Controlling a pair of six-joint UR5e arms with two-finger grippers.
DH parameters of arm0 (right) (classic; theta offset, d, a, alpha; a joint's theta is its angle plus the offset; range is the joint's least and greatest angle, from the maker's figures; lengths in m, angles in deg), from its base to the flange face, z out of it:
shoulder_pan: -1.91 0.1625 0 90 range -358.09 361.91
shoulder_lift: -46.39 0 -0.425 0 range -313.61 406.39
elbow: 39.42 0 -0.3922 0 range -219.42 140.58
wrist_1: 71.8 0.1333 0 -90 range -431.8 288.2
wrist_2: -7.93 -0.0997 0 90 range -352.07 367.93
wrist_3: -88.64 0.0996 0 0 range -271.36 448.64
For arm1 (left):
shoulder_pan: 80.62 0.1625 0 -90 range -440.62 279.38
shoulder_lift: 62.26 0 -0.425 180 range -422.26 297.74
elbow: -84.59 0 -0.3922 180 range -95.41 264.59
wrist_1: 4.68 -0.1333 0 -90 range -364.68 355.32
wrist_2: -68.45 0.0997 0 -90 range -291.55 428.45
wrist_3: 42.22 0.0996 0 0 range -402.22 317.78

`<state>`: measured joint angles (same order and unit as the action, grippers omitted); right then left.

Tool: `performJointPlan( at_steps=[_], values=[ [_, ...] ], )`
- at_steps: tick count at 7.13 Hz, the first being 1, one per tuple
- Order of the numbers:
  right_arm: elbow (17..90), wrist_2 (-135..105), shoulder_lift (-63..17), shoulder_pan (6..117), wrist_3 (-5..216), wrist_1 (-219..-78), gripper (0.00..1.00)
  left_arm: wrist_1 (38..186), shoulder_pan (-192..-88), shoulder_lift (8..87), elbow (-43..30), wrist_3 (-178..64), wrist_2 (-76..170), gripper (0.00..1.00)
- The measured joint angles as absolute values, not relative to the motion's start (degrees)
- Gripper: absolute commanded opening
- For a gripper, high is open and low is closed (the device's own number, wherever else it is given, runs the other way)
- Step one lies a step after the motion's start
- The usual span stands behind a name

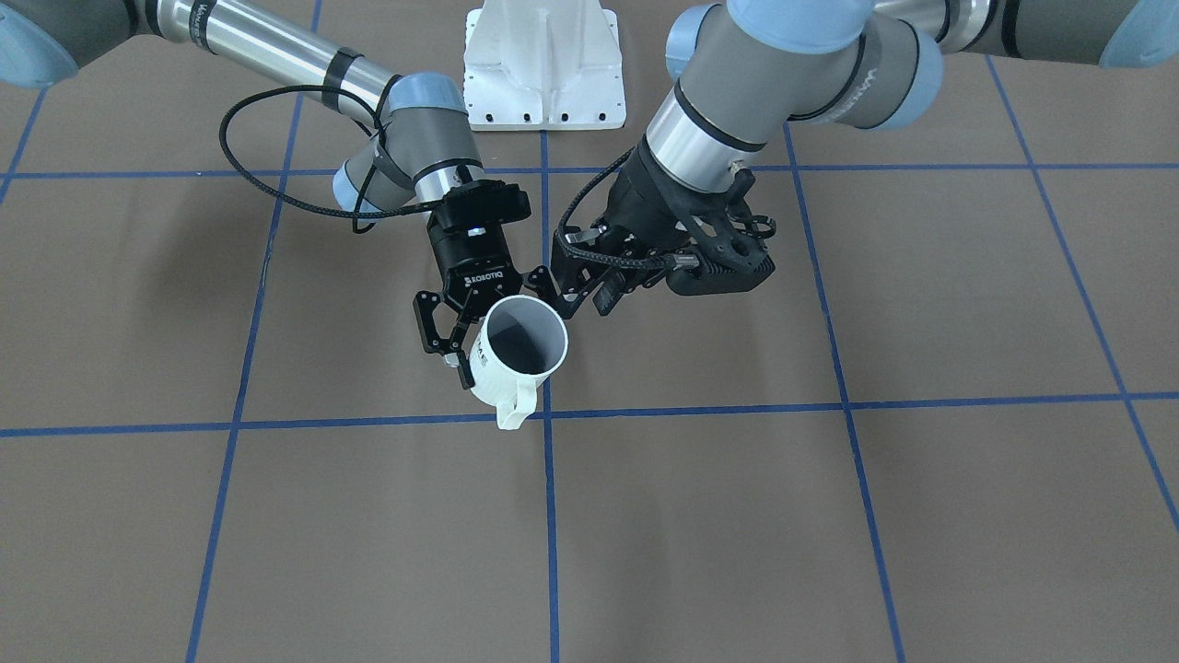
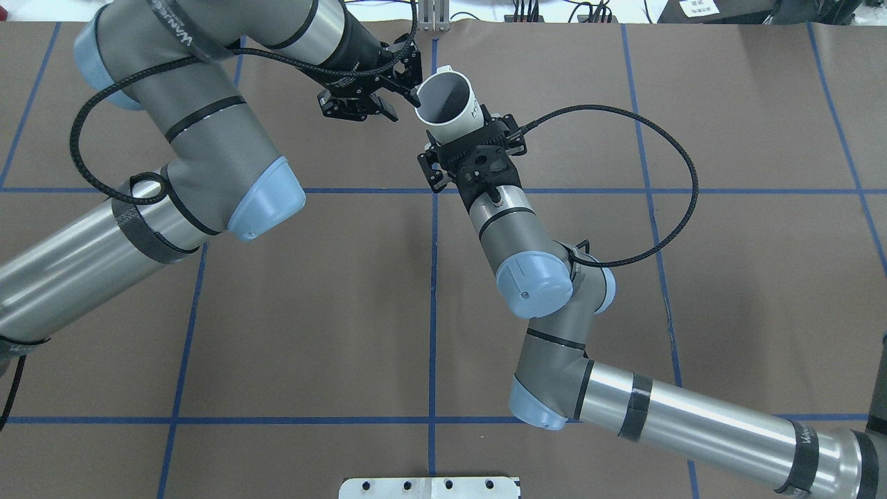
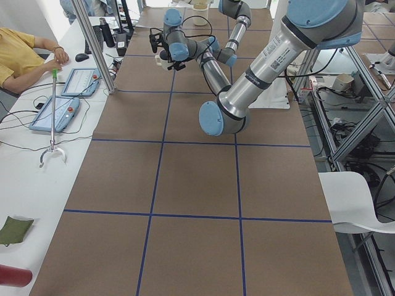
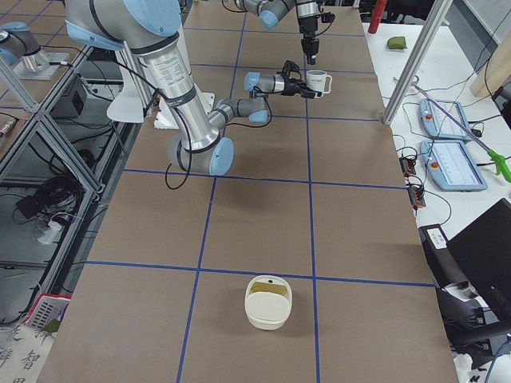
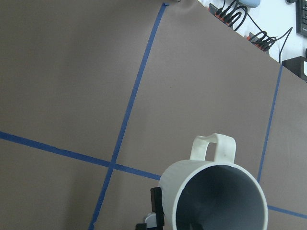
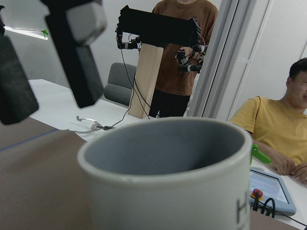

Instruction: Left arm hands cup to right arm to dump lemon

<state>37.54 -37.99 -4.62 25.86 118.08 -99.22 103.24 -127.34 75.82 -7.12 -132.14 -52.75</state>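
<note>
The white smooth cup (image 1: 518, 368) is held tilted in the air over the table's middle, handle toward the operators' side. Its grey inside (image 2: 443, 97) looks bare; no lemon shows. My right gripper (image 1: 493, 322), lettered ROBOTIQ, is shut on the cup's body from the robot's side (image 2: 466, 135). My left gripper (image 1: 582, 296) is open and points down right beside the cup's rim (image 2: 391, 93), apart from it. Its two spread fingers (image 6: 79, 52) hang above the rim in the right wrist view. The left wrist view looks down into the cup (image 5: 216, 203).
A cream bowl (image 4: 269, 302) stands on the brown paper toward the table's right end. The white robot base (image 1: 543, 64) is at the back. Operators and tablets (image 3: 58, 114) sit along the far side. The right arm's cable loop (image 2: 665, 201) hangs out sideways.
</note>
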Motion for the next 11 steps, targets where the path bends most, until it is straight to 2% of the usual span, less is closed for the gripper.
performJointPlan(
  at_steps=[11],
  values=[
    [37.64,-37.07,-4.08,25.26,114.57,-99.31,0.0,103.47,-126.8,76.18,-5.63,-132.22,-52.75,0.39]
  ],
)
